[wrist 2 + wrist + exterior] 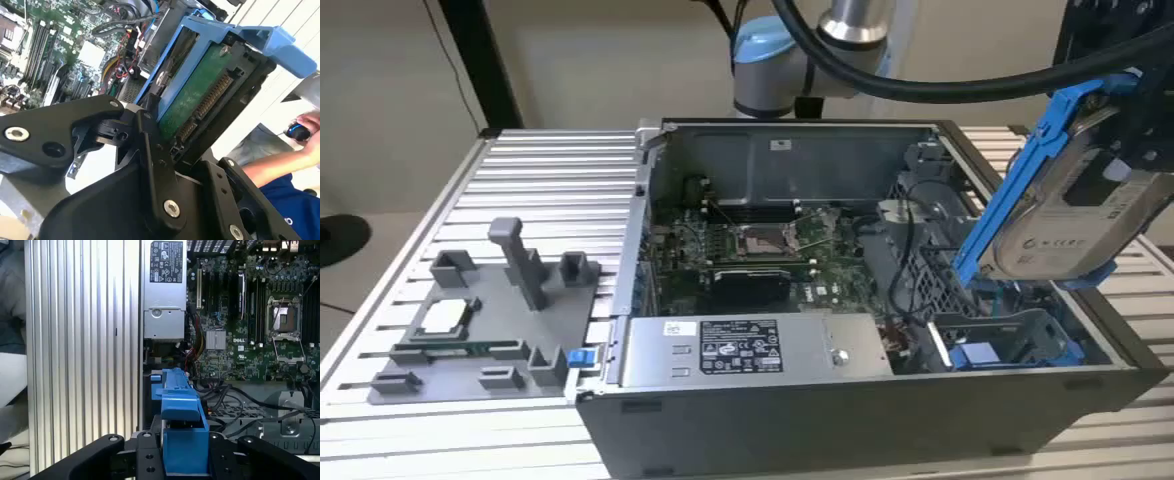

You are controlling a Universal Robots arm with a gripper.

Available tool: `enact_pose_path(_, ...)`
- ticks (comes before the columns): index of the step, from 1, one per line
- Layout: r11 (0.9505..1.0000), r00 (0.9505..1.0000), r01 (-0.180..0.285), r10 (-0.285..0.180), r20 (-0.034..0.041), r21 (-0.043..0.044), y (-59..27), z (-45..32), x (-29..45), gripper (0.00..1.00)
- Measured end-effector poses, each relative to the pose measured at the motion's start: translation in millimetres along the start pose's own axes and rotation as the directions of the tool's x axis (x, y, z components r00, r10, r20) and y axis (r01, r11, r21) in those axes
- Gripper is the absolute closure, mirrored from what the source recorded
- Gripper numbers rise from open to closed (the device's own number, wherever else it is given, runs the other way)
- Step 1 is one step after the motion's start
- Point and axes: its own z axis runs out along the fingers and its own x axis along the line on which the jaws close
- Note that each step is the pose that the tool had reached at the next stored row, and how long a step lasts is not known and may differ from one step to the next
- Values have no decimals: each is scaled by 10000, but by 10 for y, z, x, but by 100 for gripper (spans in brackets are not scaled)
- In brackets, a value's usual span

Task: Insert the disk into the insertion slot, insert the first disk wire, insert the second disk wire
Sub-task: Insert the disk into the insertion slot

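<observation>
Disk (1067, 225): silver drive in a blue carrier, tilted steeply on edge in the air, over the open case's (854, 410) side at the exterior view's right; its green underside (200, 95) and connector face the second wrist view.
Jaws: clamped on the disk; black fingers (155, 165) press the carrier from both sides, and the blue frame (182, 405) sits between them in the first wrist view.
Slot (1014, 340): grey perforated bay with blue rails, inside the case, below the disk and apart from it.
Case: lies open on the bench, motherboard (747, 250) exposed, power supply (734, 350) along its front wall.
Bench (547, 170): slatted aluminium; grey tray (520, 320) beside the case at the exterior view's left.
Room: pale wall behind; a person's bare arm (270, 167) and blue shirt beyond the bench.
</observation>
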Motion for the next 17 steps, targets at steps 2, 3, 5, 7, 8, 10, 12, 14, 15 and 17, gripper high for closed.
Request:
enact_pose_path(2,10000,10000,0,0,0,0,0,0,0,100)
enact_pose_path(3,10000,10000,0,0,0,0,0,0,0,100)
enact_pose_path(5,10000,10000,0,0,0,0,0,0,0,100)
enact_pose_path(7,10000,10000,-1,1,-1,0,0,0,0,100)
enact_pose_path(8,10000,10000,0,0,0,0,0,2,0,100)
enact_pose_path(10,10000,10000,0,0,1,0,0,8,0,100)
enact_pose_path(12,10000,10000,-1,1,1,0,-1,20,0,100)
enact_pose_path(14,10000,10000,0,0,4,0,-3,36,0,100)
enact_pose_path(15,10000,10000,0,0,6,0,-5,47,-1,100)
enact_pose_path(17,10000,10000,0,0,10,0,-11,67,-1,100)
